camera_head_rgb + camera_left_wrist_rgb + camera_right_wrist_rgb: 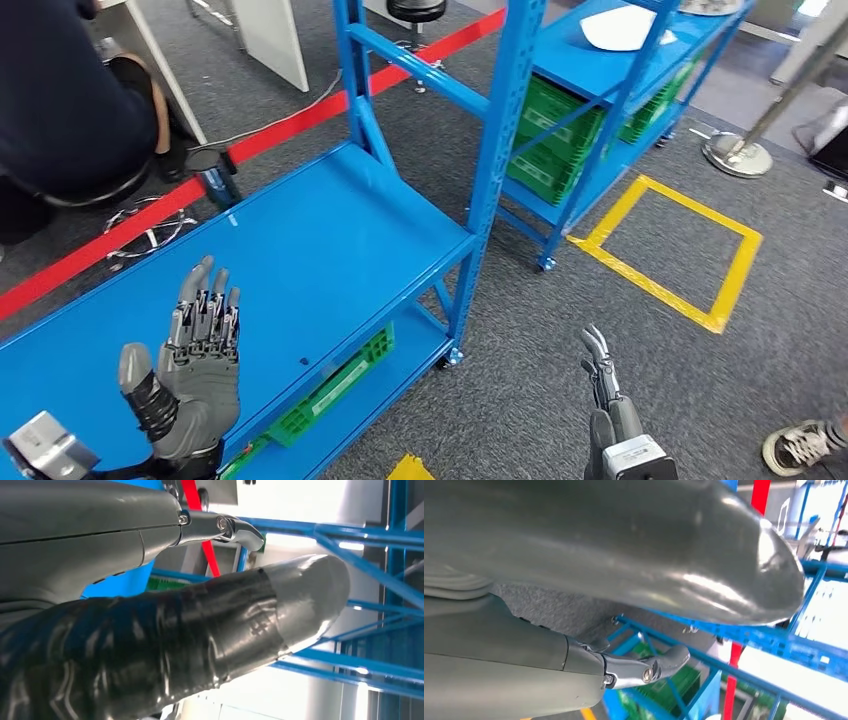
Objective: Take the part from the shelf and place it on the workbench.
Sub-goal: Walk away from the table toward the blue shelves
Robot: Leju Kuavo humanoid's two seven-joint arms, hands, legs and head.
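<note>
Grey and empty, the left hand [200, 375] is raised over the near blue shelf [320, 250], palm flat, fingers straight and together (thumb out to the side). Low over the carpet, the right hand [603, 385] holds nothing, its fingers nearly straight. Further off, green crates [545, 140] sit in a second blue rack [640, 70], and a white part [620, 28] lies on its top deck.

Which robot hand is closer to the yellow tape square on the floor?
Right. The right hand hangs over the grey carpet just short of the yellow tape square; the left hand is over the blue metal shelf, farther away.
</note>
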